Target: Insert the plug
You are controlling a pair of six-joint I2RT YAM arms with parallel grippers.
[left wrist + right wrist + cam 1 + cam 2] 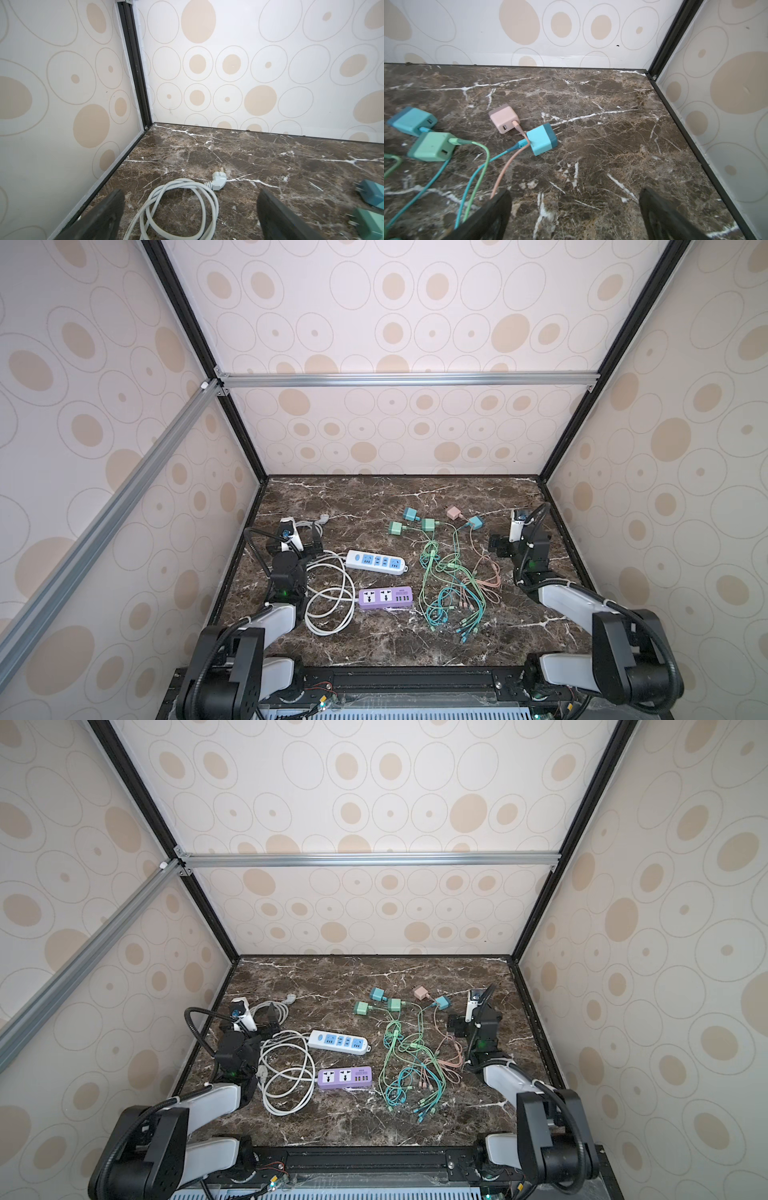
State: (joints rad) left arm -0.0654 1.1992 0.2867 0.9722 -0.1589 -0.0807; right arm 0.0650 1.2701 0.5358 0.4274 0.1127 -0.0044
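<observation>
I judge the job not yet begun; the white power strip [376,562] and the purple power strip [385,597] lie left of centre in both top views, and their sockets look bare; the chargers lie in a cluster up and to the right of them, with the blue charger [542,139] just beside the pink charger [504,118], its prongs free over the marble table [374,497]; my left gripper [191,197] stands spread wide and empty over the coiled white cord [212,204], near its white plug [218,179]; my right gripper [575,194] gapes equally wide, empty, facing the blue charger; picking, aligning and pushing home all remain.
</observation>
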